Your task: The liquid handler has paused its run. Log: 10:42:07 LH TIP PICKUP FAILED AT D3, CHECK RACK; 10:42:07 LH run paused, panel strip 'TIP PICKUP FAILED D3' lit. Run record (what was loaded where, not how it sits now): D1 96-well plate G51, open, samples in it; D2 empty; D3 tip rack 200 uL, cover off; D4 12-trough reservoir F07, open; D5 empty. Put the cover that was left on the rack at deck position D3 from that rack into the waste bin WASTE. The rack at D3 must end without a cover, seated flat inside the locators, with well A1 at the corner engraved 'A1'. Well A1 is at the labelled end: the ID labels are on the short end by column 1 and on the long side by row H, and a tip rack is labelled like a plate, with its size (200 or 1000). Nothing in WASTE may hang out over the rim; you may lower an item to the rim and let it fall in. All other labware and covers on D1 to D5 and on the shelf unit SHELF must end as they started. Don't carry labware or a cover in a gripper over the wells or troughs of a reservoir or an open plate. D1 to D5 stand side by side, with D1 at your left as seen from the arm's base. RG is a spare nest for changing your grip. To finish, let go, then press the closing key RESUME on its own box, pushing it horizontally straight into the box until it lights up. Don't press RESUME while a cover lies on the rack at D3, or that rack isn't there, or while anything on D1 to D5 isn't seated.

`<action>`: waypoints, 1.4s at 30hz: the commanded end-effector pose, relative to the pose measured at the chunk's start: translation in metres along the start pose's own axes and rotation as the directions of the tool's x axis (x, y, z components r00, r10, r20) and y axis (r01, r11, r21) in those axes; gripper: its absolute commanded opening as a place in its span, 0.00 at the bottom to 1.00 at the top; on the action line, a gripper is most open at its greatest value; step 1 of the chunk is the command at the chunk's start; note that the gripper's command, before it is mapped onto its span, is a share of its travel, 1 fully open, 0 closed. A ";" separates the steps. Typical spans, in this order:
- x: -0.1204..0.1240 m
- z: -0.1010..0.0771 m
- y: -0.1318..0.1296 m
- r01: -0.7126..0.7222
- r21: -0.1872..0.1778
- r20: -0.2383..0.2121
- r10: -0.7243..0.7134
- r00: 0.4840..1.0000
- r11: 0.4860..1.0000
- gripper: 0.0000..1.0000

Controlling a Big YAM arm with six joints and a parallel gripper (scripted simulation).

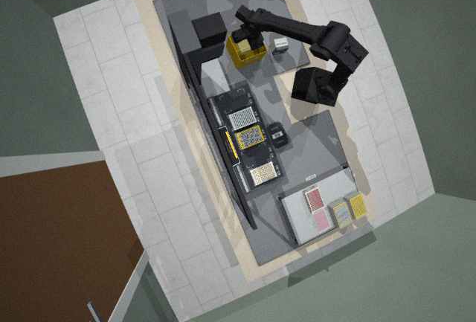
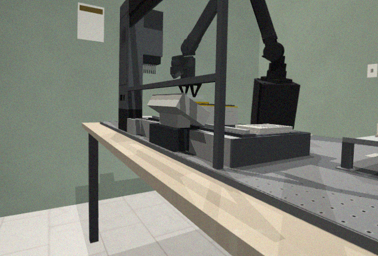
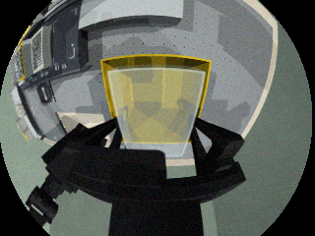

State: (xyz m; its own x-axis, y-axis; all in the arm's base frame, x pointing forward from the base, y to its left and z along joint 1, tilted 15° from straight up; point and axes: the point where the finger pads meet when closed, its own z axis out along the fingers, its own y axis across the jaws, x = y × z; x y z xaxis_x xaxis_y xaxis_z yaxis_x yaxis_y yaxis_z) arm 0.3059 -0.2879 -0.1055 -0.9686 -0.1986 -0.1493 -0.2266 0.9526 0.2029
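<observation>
– Holding anything in the gripper (image 3: 157, 140)?

– Yes. Fingers spread wide, clamped on both sides of the clear cover (image 3: 157, 108).

– And where with it?

– Up over the yellow waste bin (image 3: 157, 61), pointing straight down. Lined up with the open top in the wrist view. Hard to tell if touching the rim.

– What else near the bin?

– A small white and green box (image 1: 280, 45) just beside it. Behind, a big dark block (image 1: 208, 28) on the tall frame (image 2: 220, 64).

– And the tip rack (image 1: 250, 136)?

– Far from the bin, in the middle of the deck row. No cover on top, dots showing. Sitting flat between a grey reservoir (image 1: 242, 117) and a cream plate (image 1: 263, 173).
</observation>
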 end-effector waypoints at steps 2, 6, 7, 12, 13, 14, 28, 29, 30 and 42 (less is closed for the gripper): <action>-0.003 0.018 0.003 -0.011 -0.006 0.002 0.011 1.000 1.000 0.00; -0.001 0.023 0.002 -0.016 -0.005 0.003 0.016 1.000 1.000 0.00; -0.001 0.023 0.002 -0.016 -0.005 0.003 0.016 1.000 1.000 0.00; -0.005 0.020 -0.001 -0.012 0.005 0.009 0.012 1.000 1.000 0.00; -0.006 0.019 -0.002 -0.011 0.006 0.009 0.011 1.000 1.000 0.00; -0.006 0.019 -0.002 -0.010 0.007 0.010 0.010 1.000 1.000 0.00; -0.010 0.018 -0.010 -0.010 0.016 0.015 0.010 1.000 1.000 0.00; -0.011 0.017 -0.011 -0.010 0.017 0.016 0.010 1.000 1.000 0.00; -0.011 0.017 -0.011 -0.009 0.018 0.017 0.009 1.000 1.000 0.00; -0.017 0.014 -0.018 -0.005 0.030 0.023 0.005 1.000 1.000 0.00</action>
State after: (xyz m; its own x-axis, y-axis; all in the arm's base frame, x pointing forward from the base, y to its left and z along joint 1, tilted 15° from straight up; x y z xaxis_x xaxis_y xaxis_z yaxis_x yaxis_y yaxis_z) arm 0.3061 -0.2828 -0.1204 -0.9701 -0.1945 -0.1453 -0.2223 0.9521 0.2098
